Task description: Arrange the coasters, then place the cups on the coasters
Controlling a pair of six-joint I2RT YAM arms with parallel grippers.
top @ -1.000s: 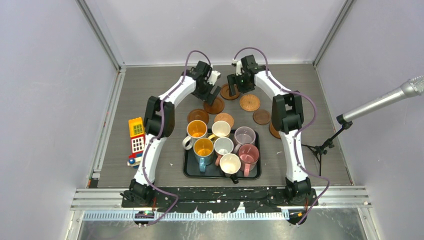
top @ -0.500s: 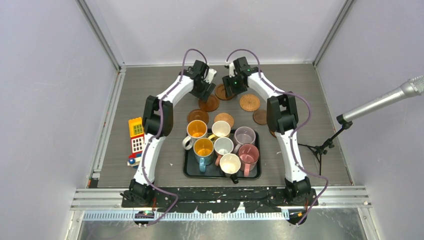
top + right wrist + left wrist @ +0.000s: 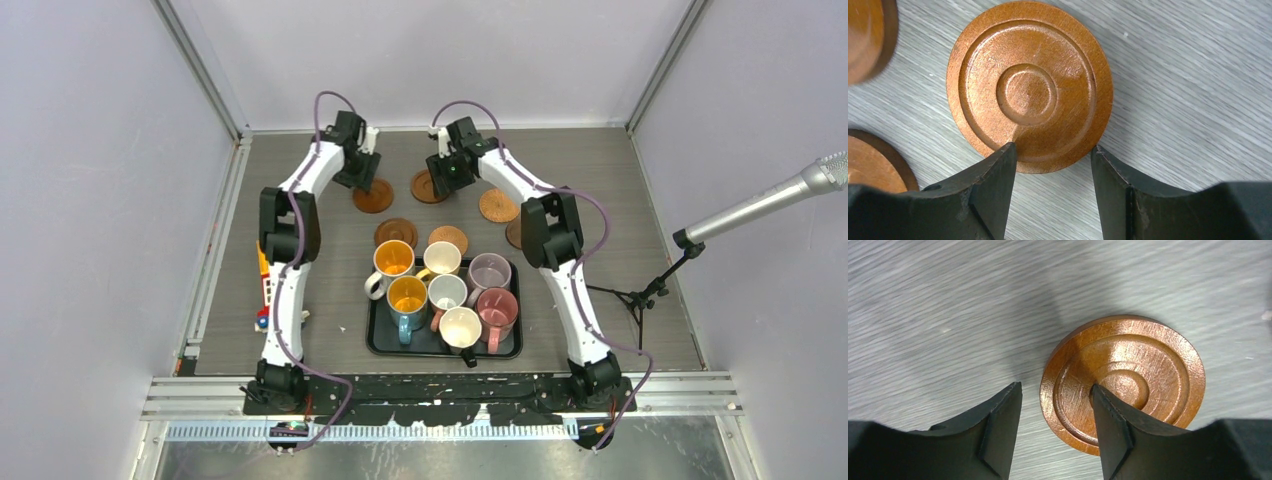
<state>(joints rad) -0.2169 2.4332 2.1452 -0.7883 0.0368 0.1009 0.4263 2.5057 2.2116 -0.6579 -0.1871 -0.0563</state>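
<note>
Our left hand (image 3: 1055, 386) straddles one coaster (image 3: 1148, 365), our right hand (image 3: 1053, 147) another coaster (image 3: 1028, 92) — both copper-orange, ring-grooved; jaws parted, yet whether either grips we cannot tell.

Grey wood-grain table (image 3: 640, 170) enclosed by plain pale lilac walls (image 3: 90, 220) on aluminium frame rails (image 3: 200, 70), evenly lit, with a microphone (image 3: 822, 174) on a black tripod stand (image 3: 650, 290) at right.
</note>
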